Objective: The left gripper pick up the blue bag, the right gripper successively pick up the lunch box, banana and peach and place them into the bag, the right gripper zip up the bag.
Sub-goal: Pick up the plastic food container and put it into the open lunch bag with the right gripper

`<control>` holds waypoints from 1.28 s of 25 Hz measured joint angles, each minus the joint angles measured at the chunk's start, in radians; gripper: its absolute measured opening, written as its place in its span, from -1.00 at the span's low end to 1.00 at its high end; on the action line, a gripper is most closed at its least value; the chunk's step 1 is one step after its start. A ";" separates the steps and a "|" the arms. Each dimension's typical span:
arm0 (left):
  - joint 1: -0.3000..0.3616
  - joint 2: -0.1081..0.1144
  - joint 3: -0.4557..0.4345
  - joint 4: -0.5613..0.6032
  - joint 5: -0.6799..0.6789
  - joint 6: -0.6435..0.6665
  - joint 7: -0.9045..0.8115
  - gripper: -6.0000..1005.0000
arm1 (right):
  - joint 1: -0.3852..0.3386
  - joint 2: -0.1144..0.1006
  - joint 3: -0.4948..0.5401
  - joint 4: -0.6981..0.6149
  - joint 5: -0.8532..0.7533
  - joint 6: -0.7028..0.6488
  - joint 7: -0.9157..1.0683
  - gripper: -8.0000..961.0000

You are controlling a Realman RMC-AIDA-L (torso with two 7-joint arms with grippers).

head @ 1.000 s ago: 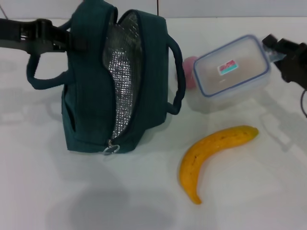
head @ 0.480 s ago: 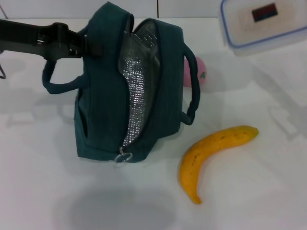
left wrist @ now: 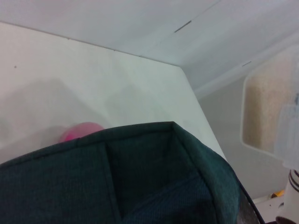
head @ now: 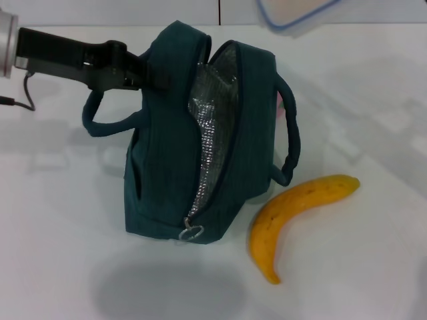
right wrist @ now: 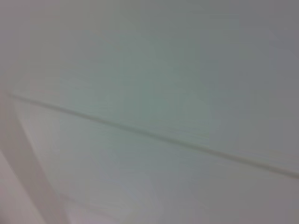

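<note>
Fabric dominates the scene: the blue bag (head: 207,140) stands upright on the white worktop (head: 60,233), toward its far edge and a little left of the middle, its mouth gaping so the silver foil lining (head: 208,150) shows, the metal ring pull (head: 193,233) hanging at the near end of the zipper. The left gripper (head: 143,70) reaches in from the left edge, its fingers clenched on the bag's upper left side beside one loop handle (head: 107,120). High at the far edge, the lunch box (head: 297,12) hangs in the air, a blue-rimmed corner of it in sight; no label or writing is readable on it. The right gripper has its fingers closed on the lunch box. The banana (head: 293,217) lies near the bag's right side, toward the front edge. The peach (left wrist: 80,132) peeks pink behind the bag in the left wrist view.
</note>
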 joint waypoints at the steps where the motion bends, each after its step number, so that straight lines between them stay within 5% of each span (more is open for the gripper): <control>1: 0.000 0.000 0.000 0.000 0.000 0.000 0.000 -0.91 | 0.025 0.000 -0.016 0.006 0.000 0.002 0.002 -0.61; 6: -0.017 -0.009 0.000 -0.002 0.004 -0.007 0.001 -0.91 | 0.075 0.000 -0.085 0.022 0.002 0.021 0.002 -0.59; 21: -0.012 -0.011 -0.008 -0.003 -0.007 -0.014 0.001 -0.91 | 0.042 0.000 -0.312 0.045 -0.006 0.142 -0.007 -0.52; 32: -0.017 -0.019 -0.005 -0.006 -0.009 -0.014 0.002 -0.91 | 0.062 0.000 -0.602 -0.144 0.002 0.421 0.039 -0.47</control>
